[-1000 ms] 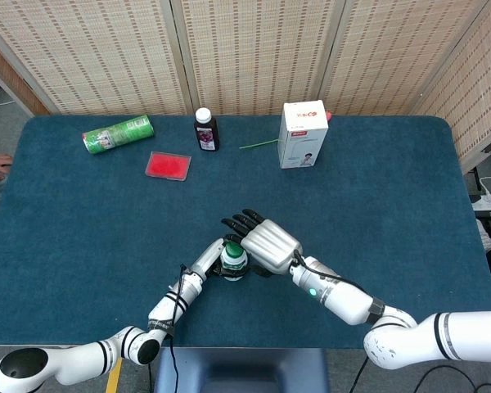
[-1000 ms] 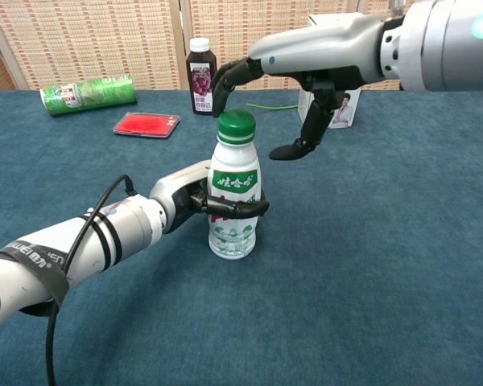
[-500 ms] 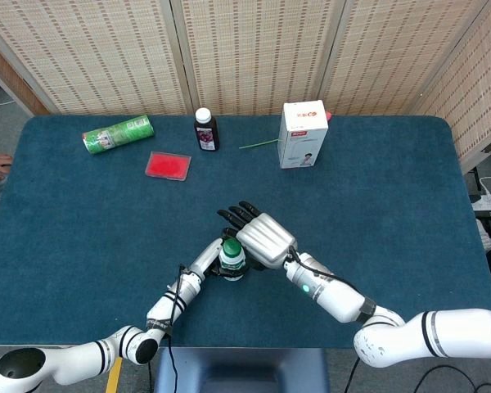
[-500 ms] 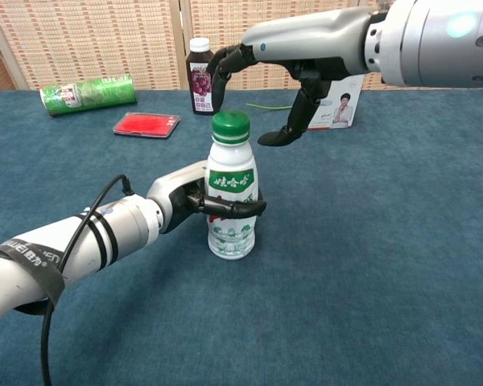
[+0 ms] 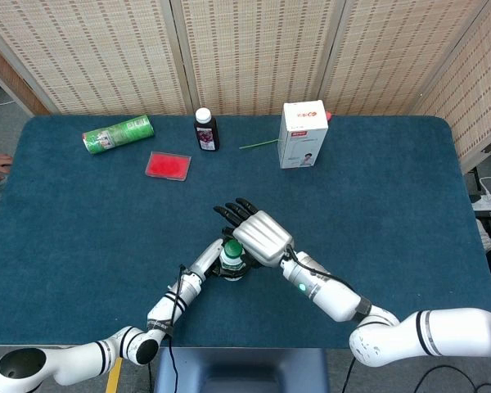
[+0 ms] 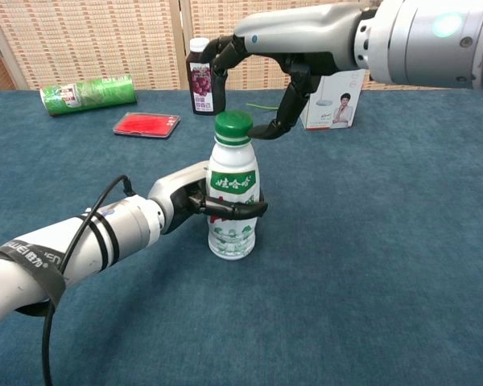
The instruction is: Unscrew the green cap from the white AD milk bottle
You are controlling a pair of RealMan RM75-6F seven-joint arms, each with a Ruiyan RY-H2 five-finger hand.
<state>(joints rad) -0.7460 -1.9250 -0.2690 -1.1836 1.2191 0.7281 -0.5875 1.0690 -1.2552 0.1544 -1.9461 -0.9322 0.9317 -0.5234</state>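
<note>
The white AD milk bottle [image 6: 233,201] is held upright on the worktop [image 6: 370,241] by the left hand [image 6: 195,199]. The right hand [image 6: 262,68] is spread open above the green cap [image 6: 233,125], nothing gripped.

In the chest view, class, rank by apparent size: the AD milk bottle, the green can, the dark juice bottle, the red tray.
1. AD milk bottle, nearest the camera.
2. green can.
3. dark juice bottle and red tray: too alike to rank.

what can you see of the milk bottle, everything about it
The milk bottle is white, plastic-looking, with a green-printed label and a green cap still on. It stands upright on the blue table, near its front middle. The left robot hand grips its waist, dark fingers wrapped across the label. The right robot hand hovers open over the cap, fingers curved around it; contact cannot be told.
</note>
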